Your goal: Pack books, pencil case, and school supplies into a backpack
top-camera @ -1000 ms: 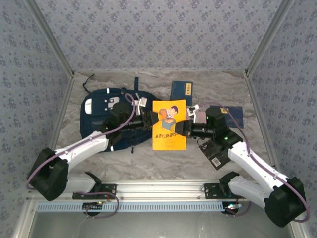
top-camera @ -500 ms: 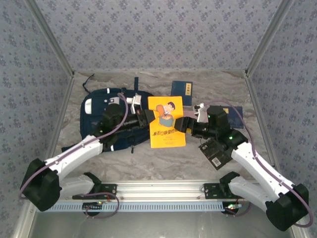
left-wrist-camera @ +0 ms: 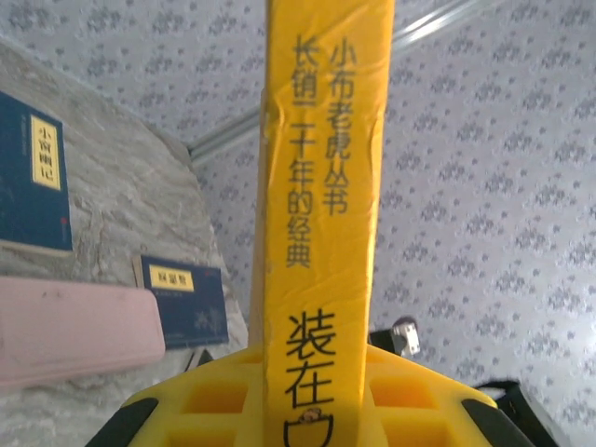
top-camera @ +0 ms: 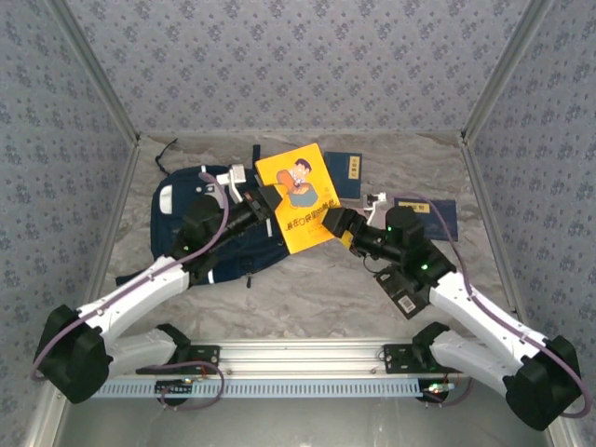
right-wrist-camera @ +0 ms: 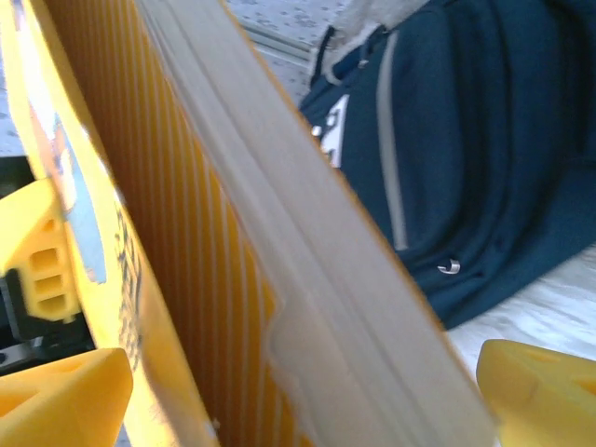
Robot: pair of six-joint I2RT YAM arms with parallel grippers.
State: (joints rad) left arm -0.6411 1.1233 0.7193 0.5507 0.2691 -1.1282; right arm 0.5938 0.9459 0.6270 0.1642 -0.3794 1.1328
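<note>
From above, I'm seeing the left pincer (top-camera: pixel 268 207) clamping tight on the left edge of the orange book (top-camera: pixel 296 191). It is holding the book tilted up off the table (top-camera: pixel 307 279), over the right side of the backpack (top-camera: pixel 172 233). The book's top edge is leaning toward a navy book (top-camera: pixel 346 172) at the back. The right pincer (top-camera: pixel 333 223) is sitting at the orange book's lower right corner with its jaws standing wide, gripping nothing. The left arm is reaching forward across the backpack, and the right arm is bending in from the right, just in front of a second navy book (top-camera: pixel 440 216).

On the left wrist, the orange book is rising straight up from between the closed yellow fingers (left-wrist-camera: pixel 205 400). The pencil case (left-wrist-camera: pixel 74 331) is lying on the table between the two navy books.

On the right wrist, the orange book's page edge is running diagonally between two yellow fingertips (right-wrist-camera: pixel 60 386) set far apart. I cannot tell whether either is touching it. The backpack (right-wrist-camera: pixel 484 168) is lying just beyond.
</note>
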